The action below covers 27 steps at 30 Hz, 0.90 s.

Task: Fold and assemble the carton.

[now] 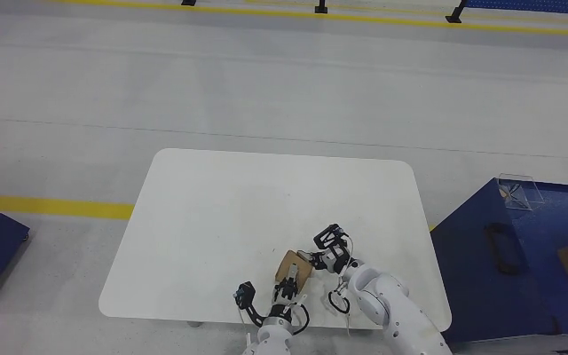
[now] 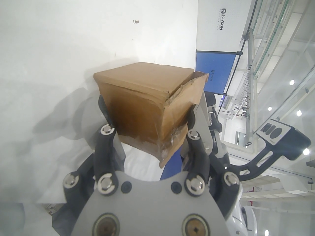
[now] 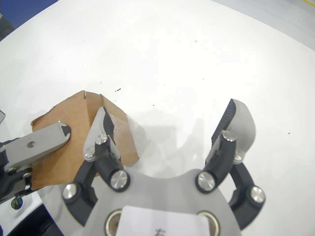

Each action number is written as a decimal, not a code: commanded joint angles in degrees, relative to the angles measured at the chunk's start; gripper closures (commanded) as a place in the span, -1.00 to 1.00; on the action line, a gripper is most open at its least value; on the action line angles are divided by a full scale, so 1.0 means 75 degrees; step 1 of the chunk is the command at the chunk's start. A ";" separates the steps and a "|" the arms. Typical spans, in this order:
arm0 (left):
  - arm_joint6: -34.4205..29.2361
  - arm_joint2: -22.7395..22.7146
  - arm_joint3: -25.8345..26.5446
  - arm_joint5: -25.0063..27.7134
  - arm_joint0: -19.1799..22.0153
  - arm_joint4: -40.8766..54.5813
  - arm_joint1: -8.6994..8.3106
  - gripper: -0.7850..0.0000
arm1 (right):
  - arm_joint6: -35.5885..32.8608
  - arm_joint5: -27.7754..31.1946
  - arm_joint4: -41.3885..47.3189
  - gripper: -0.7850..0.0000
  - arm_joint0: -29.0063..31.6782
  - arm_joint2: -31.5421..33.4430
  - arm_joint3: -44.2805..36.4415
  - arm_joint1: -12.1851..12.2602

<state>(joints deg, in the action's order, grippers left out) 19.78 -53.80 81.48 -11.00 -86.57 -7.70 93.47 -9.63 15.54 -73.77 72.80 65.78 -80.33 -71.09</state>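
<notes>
In the top view the carton is too small to tell how its flaps lie, and the left gripper covers its near edge. In the right wrist view the right gripper hides part of the carton's side; whether they touch is unclear.

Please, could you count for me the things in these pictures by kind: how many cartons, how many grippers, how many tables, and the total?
Brown carton: 1
Grippers: 2 (left gripper clamped on the carton, right gripper open beside it)
White table: 1
Total: 4
</notes>
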 commanded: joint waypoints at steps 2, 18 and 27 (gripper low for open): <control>-0.0002 0.0006 -0.0045 -0.0037 0.0019 -0.0006 0.0011 -0.34 | 0.0016 -0.0004 0.0015 -1.00 0.0000 0.0036 0.0016 0.0003; 0.0039 -0.0015 0.0157 0.0724 -0.0230 -0.0120 0.0008 -0.11 | 0.0149 0.0116 0.0200 -1.00 0.0060 0.0347 -0.0063 0.0045; -0.0039 -0.0088 0.0219 0.0805 -0.0317 -0.0157 -0.0009 -0.07 | -0.0029 0.0319 0.0292 -1.00 -0.0009 0.0483 -0.0031 0.0074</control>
<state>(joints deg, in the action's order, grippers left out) 19.55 -54.43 83.12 -4.75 -89.00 -8.81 93.40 -9.56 17.85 -71.47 72.77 69.40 -80.54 -70.55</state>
